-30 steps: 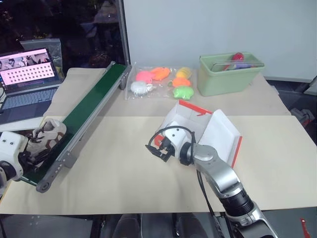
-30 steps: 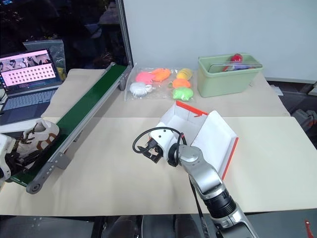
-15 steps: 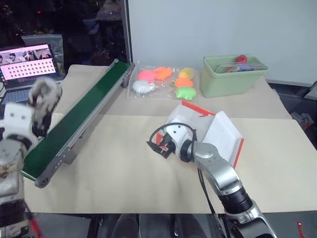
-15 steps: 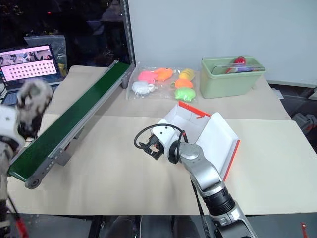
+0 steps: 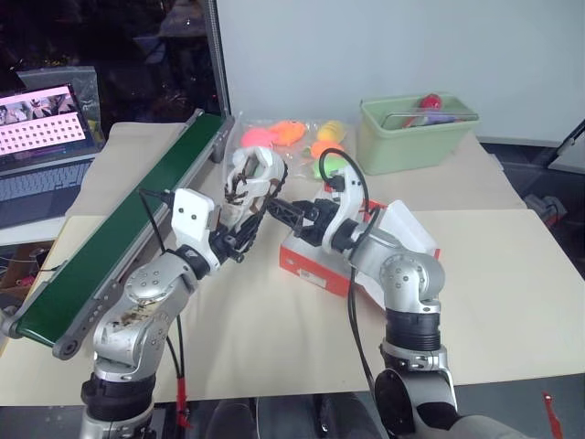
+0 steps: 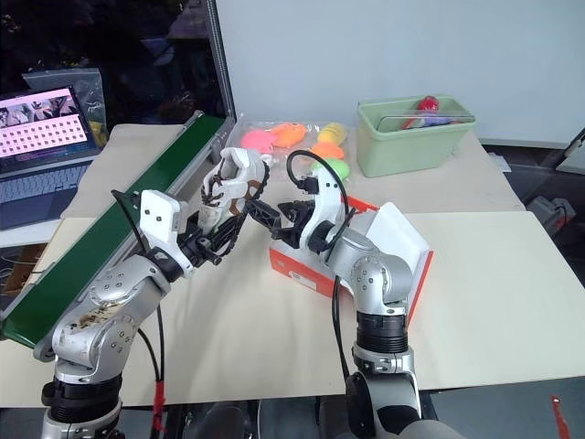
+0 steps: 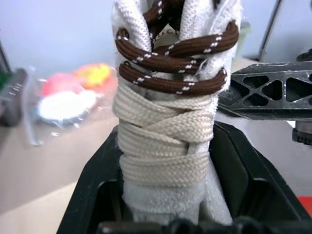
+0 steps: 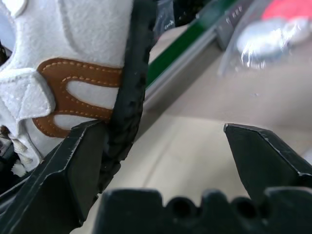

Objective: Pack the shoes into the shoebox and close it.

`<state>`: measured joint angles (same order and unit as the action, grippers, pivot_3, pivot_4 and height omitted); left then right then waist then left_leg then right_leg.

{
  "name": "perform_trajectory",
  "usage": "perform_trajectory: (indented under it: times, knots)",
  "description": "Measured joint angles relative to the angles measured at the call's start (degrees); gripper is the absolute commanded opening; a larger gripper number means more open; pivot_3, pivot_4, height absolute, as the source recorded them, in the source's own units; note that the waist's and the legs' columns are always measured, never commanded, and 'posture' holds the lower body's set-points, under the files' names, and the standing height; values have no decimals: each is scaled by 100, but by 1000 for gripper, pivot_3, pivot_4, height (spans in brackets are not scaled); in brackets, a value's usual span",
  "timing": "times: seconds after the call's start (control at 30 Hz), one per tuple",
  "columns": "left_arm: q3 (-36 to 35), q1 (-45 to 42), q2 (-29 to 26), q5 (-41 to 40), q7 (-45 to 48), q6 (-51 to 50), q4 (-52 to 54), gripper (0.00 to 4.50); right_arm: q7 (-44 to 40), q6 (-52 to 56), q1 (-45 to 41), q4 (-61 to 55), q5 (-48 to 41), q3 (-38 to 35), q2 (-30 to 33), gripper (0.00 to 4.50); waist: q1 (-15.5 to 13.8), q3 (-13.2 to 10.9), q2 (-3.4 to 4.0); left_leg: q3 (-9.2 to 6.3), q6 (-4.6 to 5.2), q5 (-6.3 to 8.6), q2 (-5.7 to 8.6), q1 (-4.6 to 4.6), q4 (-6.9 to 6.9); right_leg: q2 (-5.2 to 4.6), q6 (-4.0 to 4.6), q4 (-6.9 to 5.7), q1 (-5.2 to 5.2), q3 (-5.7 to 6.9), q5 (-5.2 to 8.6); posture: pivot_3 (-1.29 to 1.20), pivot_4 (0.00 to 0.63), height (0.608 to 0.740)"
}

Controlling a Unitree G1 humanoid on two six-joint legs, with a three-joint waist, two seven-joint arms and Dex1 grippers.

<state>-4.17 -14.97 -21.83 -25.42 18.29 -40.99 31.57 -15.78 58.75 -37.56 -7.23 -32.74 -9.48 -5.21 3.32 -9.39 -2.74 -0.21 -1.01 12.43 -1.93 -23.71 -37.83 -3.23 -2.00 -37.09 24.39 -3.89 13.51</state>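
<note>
You have one white sneaker [image 5: 249,179] held up above the table [image 5: 512,274], clamped in the closed left gripper [image 5: 239,224], just to the left of the orange-red shoebox [image 5: 320,265], which sits mid-table. Your right gripper [image 5: 285,212] has its fingers spread wide, one finger [image 8: 73,165] against the shoe's black sole and nothing gripped. Behind lie the green conveyor [image 5: 137,210], bagged foam toys [image 5: 283,137] and a pale green bin [image 5: 416,133].

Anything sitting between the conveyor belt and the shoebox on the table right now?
No; the head views show bare tabletop between the conveyor belt and the shoebox. The left tool holds the shoe above that stretch.
</note>
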Motion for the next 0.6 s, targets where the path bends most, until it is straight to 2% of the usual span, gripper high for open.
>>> perform_trajectory:
  times: [0.23, 0.4, 0.6]
  knots:
    - [-67, -75, -50, -55, 1, -61, 19, 2187, 299, 156, -195, 146, -392, -39, -9, 4500, -6, 0, 1, 0, 0, 0, 4, -2, -1, -3, -1, 6, -3, 0, 1, 0, 150, 729]
    - [-70, -244, -28, -172, 6, -52, 20, 2187, 724, 249, -207, 297, -1453, -460, -23, 4500, -61, 0, 1, 0, 0, 0, 4, -6, -1, -4, -2, 8, -2, 0, 1, 0, 150, 729]
    - [-133, -398, 63, -392, 22, -66, 46, 2187, 1030, 193, -210, 329, -2483, -589, -23, 4500, -64, 0, 1, 0, 0, 0, 3, -5, -1, -2, -2, 9, -3, 0, 1, 0, 150, 729]
